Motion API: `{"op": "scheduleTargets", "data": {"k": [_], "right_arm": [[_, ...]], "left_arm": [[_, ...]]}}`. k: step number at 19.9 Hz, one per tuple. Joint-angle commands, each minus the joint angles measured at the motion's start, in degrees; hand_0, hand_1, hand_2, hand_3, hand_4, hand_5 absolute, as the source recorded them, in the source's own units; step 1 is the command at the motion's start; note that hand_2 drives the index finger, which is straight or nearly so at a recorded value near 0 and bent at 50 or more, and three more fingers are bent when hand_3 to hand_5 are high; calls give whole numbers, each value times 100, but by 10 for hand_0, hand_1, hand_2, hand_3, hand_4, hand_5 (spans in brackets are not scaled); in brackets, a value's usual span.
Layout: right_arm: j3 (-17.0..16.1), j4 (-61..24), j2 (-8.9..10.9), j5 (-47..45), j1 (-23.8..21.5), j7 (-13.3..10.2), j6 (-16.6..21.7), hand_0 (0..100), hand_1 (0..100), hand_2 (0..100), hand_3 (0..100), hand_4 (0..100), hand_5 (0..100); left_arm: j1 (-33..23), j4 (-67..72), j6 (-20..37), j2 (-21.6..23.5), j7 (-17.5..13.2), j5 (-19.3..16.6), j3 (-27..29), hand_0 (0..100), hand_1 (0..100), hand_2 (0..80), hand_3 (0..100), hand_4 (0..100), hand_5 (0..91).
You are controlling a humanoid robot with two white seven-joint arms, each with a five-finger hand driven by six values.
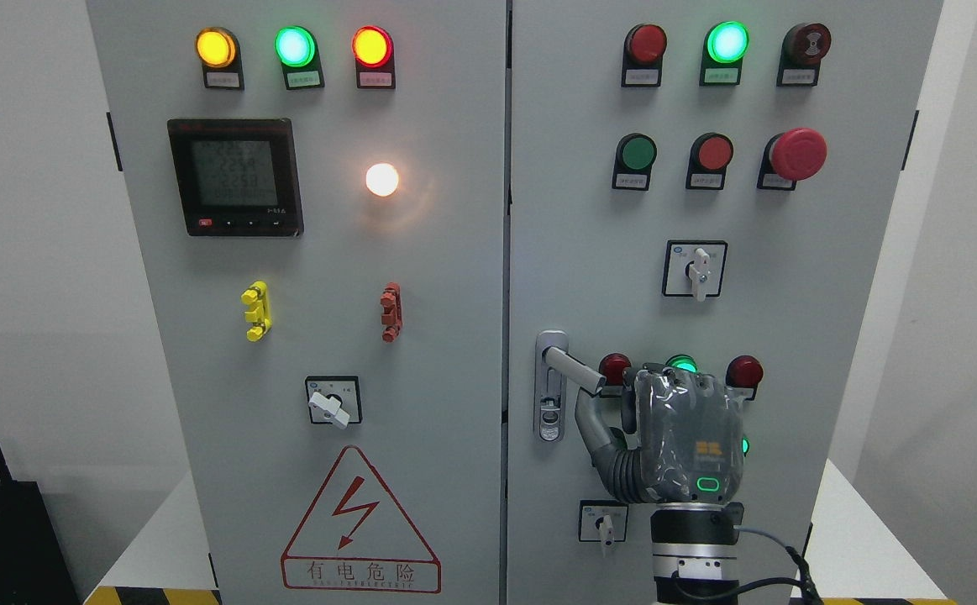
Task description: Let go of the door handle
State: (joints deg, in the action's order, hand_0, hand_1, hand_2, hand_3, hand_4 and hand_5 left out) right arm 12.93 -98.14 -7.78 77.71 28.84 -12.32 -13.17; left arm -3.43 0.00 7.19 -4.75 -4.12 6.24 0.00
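Upright right hand point(680, 437), thumb beside door handle point(570, 368)

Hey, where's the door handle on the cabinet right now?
In the head view, the door handle sits low on the right door's left edge, beside the centre seam, just left of the right hand.
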Motion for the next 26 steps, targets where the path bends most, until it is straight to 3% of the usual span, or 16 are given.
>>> {"op": "scheduleTargets", "data": {"k": [1, 15, 19, 21, 24, 25, 26], "right_arm": [[-53, -12, 13, -1, 69, 2, 7, 515, 476, 1000, 1000, 1000, 987], [-45, -20, 13, -28, -19, 11, 16, 522, 472, 1000, 1000, 1000, 986], [-27, -327, 57, -37, -571, -16, 60, 540, 473, 1000, 1000, 1000, 987], [-62, -686, 232, -45, -1080, -33, 104, 552, 481, 1000, 1000, 1000, 986], [-368, -1021, 347, -63, -1538, -209, 182, 561, 489, 865, 1000, 962, 962], [-544, -1109, 347, -63, -1609, -235, 331, 562, 485, 696, 1000, 867, 885], [-763, -1145, 339, -63, -1627, -270, 593, 571, 462, 561, 874, 733, 749]], "left_arm": [[0, -88, 2, 0, 17, 0, -70, 120, 389, 0, 0, 0, 0], [0, -88, 2, 0, 17, 0, -70, 120, 389, 0, 0, 0, 0], [0, -88, 2, 0, 17, 0, -70, 120, 389, 0, 0, 0, 0], [0, -88, 2, 0, 17, 0, -70, 120, 389, 0, 0, 0, 0], [0, -88, 2, 0, 17, 0, -70, 120, 389, 0, 0, 0, 0], [0, -88, 2, 0, 17, 0, -70, 120, 389, 0, 0, 0, 0], [0, -88, 2, 0, 17, 0, -70, 120, 389, 0, 0, 0, 0]]}}
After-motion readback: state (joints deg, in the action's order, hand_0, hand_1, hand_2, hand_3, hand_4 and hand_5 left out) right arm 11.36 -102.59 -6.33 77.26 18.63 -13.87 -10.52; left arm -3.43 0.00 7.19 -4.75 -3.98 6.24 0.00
